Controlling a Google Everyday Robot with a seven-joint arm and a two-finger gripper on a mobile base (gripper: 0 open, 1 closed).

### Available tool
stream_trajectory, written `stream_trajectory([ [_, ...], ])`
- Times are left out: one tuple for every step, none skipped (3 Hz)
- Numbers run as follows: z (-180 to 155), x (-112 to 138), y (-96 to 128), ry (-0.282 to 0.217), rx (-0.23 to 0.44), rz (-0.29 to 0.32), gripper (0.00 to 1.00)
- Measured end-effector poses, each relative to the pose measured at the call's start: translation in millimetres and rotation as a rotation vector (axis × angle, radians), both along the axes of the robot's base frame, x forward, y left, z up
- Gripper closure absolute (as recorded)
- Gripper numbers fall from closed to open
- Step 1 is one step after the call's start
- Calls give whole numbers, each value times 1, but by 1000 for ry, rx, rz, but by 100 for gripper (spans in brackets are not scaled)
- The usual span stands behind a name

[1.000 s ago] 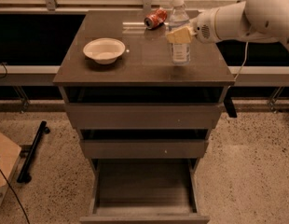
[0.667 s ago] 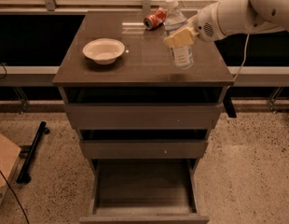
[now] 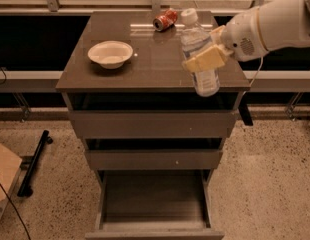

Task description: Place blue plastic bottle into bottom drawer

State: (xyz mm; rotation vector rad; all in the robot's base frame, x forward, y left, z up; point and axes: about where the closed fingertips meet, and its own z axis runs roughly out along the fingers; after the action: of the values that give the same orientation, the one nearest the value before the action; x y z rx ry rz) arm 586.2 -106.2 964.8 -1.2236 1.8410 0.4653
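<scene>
My gripper comes in from the right on a white arm and is shut on the blue plastic bottle. The bottle is clear and bluish with a white cap. It is lifted off the cabinet top and tilted, its base hanging over the front right edge. The bottom drawer stands pulled open below, its wide box interior empty. The two shallower drawers above it are closed.
A white bowl sits on the left of the cabinet top. A crushed red-orange soda can lies at the back. A black bar and a cardboard box lie on the floor at the left.
The gripper has lifted the bottle off the cabinet top and carried it forward toward the front right edge, tilting it.
</scene>
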Motion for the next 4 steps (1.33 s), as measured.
stream_trajectory([
  [-9,-58,16,6,52,64,100],
  [-31,-99,37,-30,56,111,100],
  [-84,-128,58,-18,22,139,100],
  [-82,-128,58,-21,22,139,100],
])
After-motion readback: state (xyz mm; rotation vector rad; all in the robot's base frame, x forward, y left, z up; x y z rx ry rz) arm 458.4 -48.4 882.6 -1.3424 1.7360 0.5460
